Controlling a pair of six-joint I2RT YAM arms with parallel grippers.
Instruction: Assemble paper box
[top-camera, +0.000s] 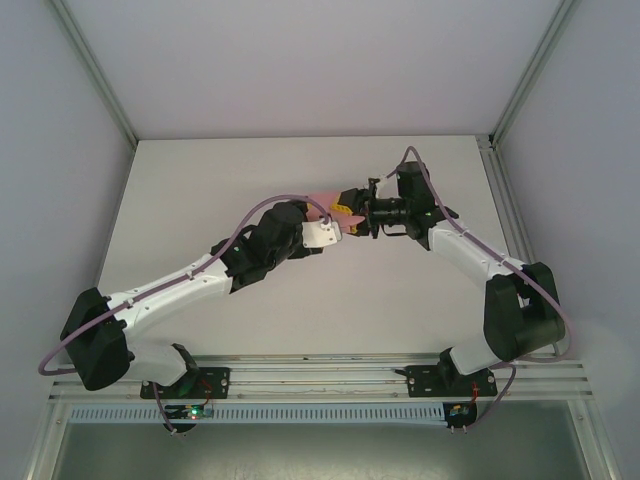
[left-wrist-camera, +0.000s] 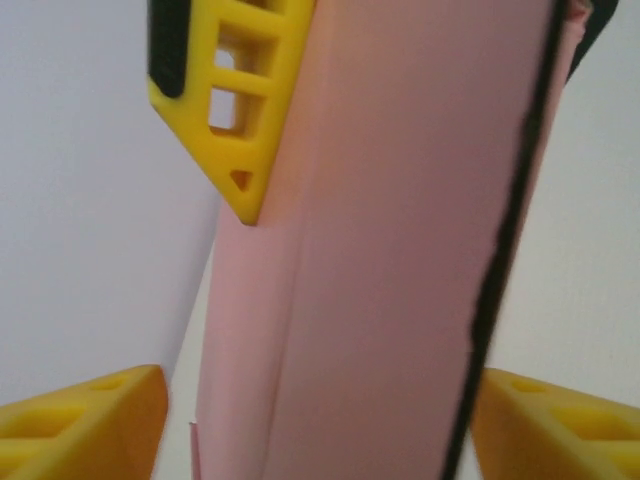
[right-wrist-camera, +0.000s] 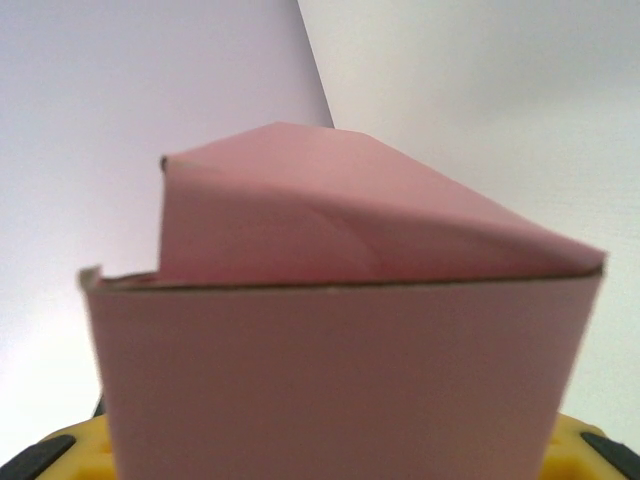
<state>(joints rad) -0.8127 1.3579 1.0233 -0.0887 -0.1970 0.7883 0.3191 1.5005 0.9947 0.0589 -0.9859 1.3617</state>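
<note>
Pink thin-card paper box (right-wrist-camera: 340, 360) is held aloft above the white counter's (top-camera: 190, 180) middle, clamped by the right fingers (left-wrist-camera: 225, 150) for steadiness; the left fingers (left-wrist-camera: 90, 420) are spread either side, apparently ready to press it square.

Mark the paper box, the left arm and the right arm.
paper box (right-wrist-camera: 340, 370): right wrist view, on its near flat panel.
left arm (top-camera: 165, 293): top external view, on its white forearm link.
right arm (top-camera: 470, 250): top external view, on its white forearm link.
</note>
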